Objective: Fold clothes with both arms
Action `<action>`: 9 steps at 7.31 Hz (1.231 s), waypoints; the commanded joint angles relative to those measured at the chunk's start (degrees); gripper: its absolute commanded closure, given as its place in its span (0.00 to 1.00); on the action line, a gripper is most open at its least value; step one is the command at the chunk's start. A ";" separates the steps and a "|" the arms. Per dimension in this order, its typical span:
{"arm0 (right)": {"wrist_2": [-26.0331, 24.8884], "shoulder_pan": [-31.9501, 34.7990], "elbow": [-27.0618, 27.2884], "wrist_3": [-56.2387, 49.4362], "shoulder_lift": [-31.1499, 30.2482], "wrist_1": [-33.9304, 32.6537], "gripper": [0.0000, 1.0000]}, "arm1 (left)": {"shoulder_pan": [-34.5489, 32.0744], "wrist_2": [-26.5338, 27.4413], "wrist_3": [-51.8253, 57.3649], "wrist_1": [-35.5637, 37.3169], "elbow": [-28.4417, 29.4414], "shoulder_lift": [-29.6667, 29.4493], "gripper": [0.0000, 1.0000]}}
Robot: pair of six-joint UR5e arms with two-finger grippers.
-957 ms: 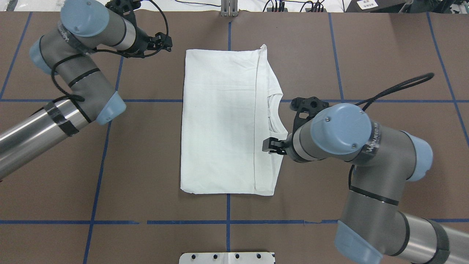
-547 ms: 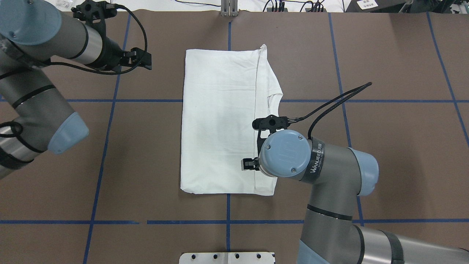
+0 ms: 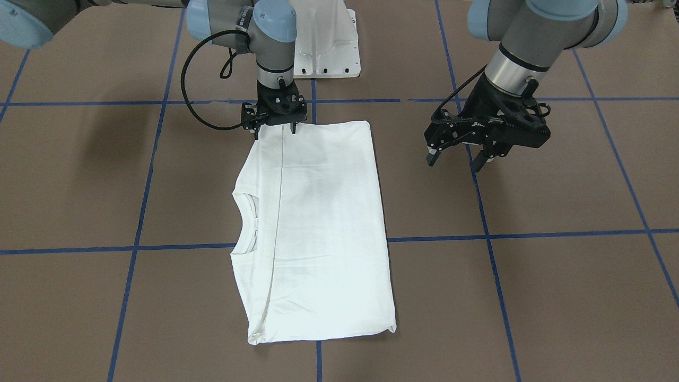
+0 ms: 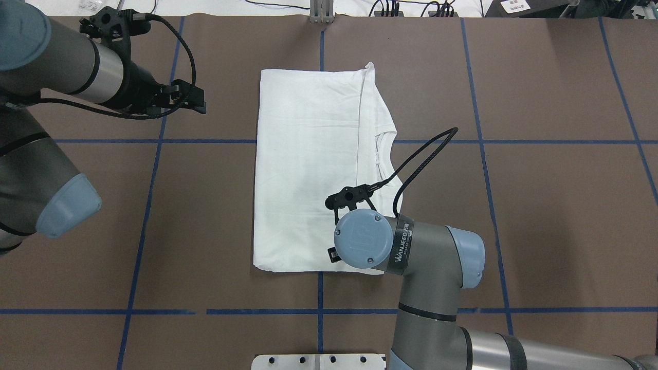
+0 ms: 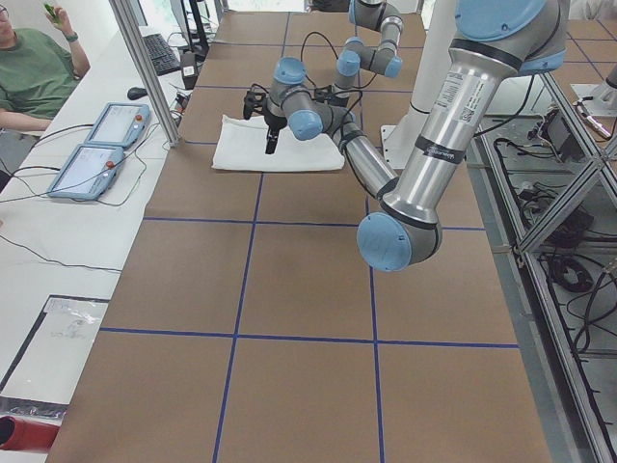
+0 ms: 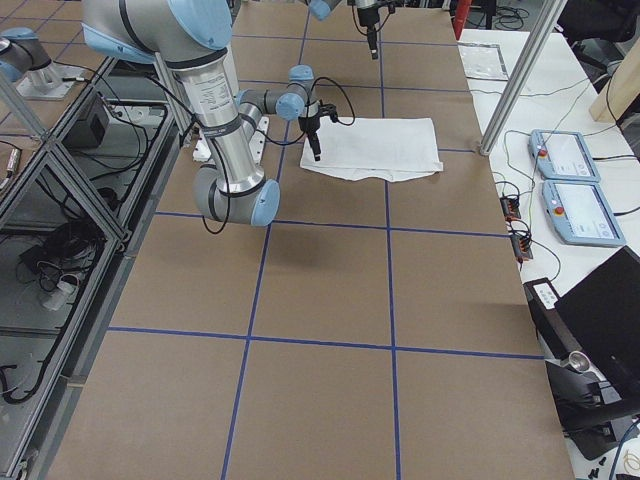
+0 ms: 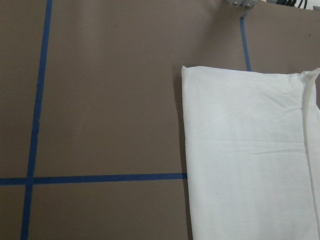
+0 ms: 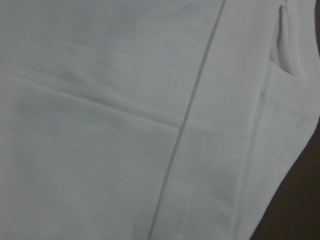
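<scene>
Both arms have shifted: our right arm has swung along the shirt's collar side toward the robot's edge, and our left arm has backed off sideways from the far corner it was beside.

Nearest us, the right gripper (image 3: 275, 129) stands over the near end of the T-shirt (image 4: 308, 174), its fingers apart and straddling the line where the folded flap ends. The wrist view is filled with blurred cloth, so it sits very low; we cannot tell whether it touches.

The T-shirt lies flat on the table (image 4: 514, 205) as a long rectangle running away from us, plain side up, with the collar (image 4: 383, 154) at its right edge. The right arm's cable (image 4: 421, 154) loops above that collar.

Farther out, the left gripper (image 4: 199, 102) hangs spread wide over bare table, well apart from the shirt's left edge.

We judge the next fold risky. If the right fingers close on the top flap only, lifting would peel it open. With the left gripper away, a one-sided pull would skew the stack. The cable could also drag the collar.
</scene>
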 commanded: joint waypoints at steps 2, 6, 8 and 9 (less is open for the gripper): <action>0.12 -0.02 0.13 -3.48 0.04 -4.19 0.00 | 0.01 -0.92 0.13 -0.04 0.72 0.22 0.00; 0.39 -0.19 -0.40 -3.84 0.12 -4.11 0.00 | 0.01 -1.01 0.13 -0.04 0.73 0.13 0.00; 0.65 -0.19 -0.14 -4.02 0.30 -4.02 0.00 | 0.01 -1.01 0.13 -0.04 0.82 0.13 0.00; 0.65 -0.45 -0.22 -4.02 0.21 -4.02 0.00 | 0.01 -1.01 0.13 -0.04 0.82 0.22 0.00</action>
